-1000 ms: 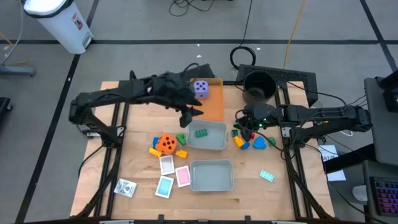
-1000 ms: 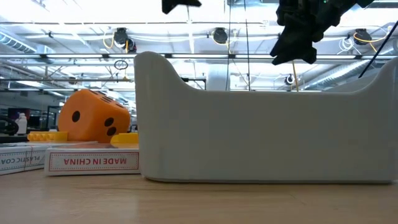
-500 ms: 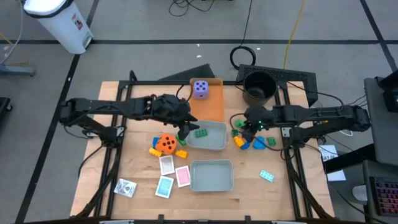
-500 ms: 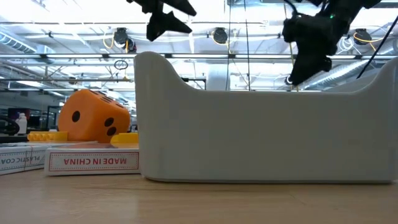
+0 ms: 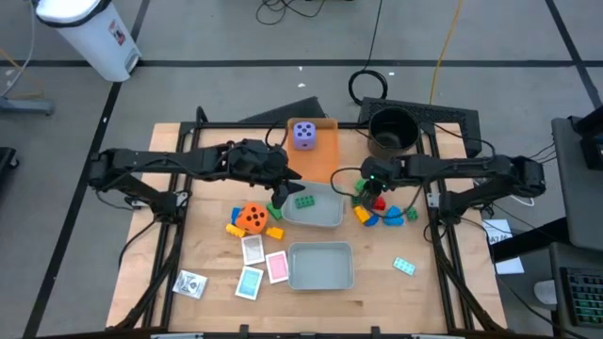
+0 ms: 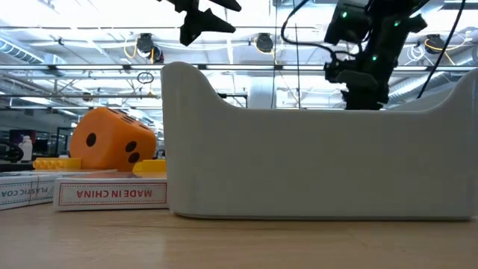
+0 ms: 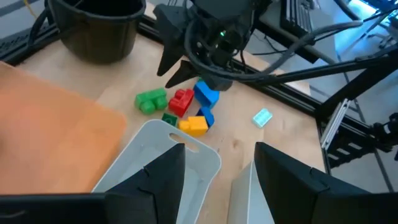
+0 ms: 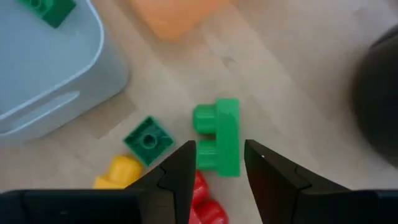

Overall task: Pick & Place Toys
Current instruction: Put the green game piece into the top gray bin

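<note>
- Right wrist view: right gripper [image 8: 217,163] hangs over the brick cluster, fingers spread and empty, with the bright green brick [image 8: 219,138] showing in the gap between them.
- That brick's long axis runs roughly along the direction the fingers [image 8: 177,171] point, so its narrow width lies across the gap. Judgement: a straight drop and close should pinch it across the short side, no wrist turn needed.
- Close neighbours: a dark green brick [image 8: 148,140] just to one side, a yellow brick [image 8: 118,172] beyond that, and a red brick [image 8: 205,202] nearer the wrist, partly hidden by a finger. Risk: a finger lands on the red or dark green piece on the way down.
- High view: right gripper [image 5: 373,183] sits over the cluster, just beside the upper grey tray [image 5: 325,215], which already holds one green brick [image 5: 304,201]. The tray lies toward the table centre from the gripper, a short carry.
- Left gripper [image 5: 281,193] hovers at that tray's opposite end, near the orange die [image 5: 252,217]; fingers spread, nothing between them in the left wrist view [image 7: 214,180].
- Right arm is plainly the nearer one to the bright green brick; the left has the tray between it and the cluster.
- Purple die [image 5: 303,135] sits on the flat orange tray [image 5: 324,162]; cards [image 5: 263,266] lie toward the table's front, beside the lower grey tray [image 5: 320,267].
</note>
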{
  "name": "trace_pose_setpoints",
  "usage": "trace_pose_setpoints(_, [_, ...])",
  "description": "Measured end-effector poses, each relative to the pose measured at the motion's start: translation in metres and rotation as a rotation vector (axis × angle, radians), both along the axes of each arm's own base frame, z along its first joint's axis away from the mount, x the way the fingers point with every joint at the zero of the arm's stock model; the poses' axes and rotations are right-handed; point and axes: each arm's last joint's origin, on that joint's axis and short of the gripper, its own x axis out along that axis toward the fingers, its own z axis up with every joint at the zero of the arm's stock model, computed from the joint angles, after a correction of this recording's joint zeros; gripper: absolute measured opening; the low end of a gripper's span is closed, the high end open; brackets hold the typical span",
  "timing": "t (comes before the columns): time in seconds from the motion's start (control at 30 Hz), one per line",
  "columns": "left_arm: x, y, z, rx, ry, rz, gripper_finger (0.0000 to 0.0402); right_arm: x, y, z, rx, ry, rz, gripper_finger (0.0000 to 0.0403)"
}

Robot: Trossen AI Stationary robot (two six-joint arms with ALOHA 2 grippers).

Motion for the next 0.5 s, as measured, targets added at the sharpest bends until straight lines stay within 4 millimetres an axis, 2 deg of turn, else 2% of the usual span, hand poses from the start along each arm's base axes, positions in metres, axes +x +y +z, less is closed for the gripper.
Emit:
trace_pose_setpoints(0.27, [0.000,0.000,0.000,-0.005,-0.001,-0.005,0.0198,0.005,-0.019,-0.010,0.114,-0.014,-0.005,0.0136])
trace_pose_setpoints(0.5, [0.000,0.000,0.000,-0.006,0.000,-0.004,0.0198,0.005,-0.026,-0.015,0.124,0.009,0.002,0.0199])
